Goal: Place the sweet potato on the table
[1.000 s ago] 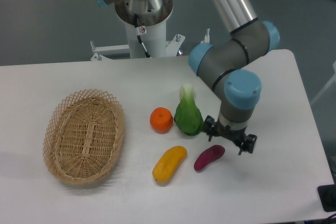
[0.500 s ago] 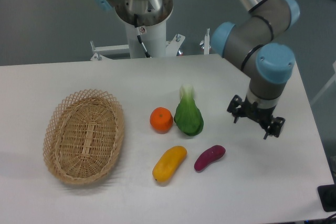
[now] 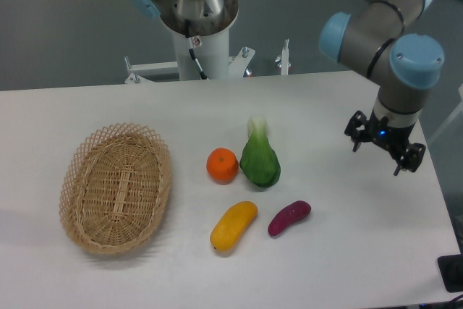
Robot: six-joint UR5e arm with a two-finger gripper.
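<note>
- The oval woven wicker basket (image 3: 116, 187) at the left holds nothing
- The black two-finger gripper (image 3: 384, 151) hangs over the right side of the white table (image 3: 87, 280), fingers apart, gripping nothing
- The magenta-purple oblong sweet potato (image 3: 289, 218) lies on the table beside the yellow oblong fruit (image 3: 234, 226)

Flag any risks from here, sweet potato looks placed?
Few, as far as I can judge. The sweet potato lies on the table, close beside the yellow fruit; being rounded, it could roll into the fruit if bumped. The claw hangs open and empty near the table's right edge, so a careless swing back toward the produce could clip the green vegetable.
</note>
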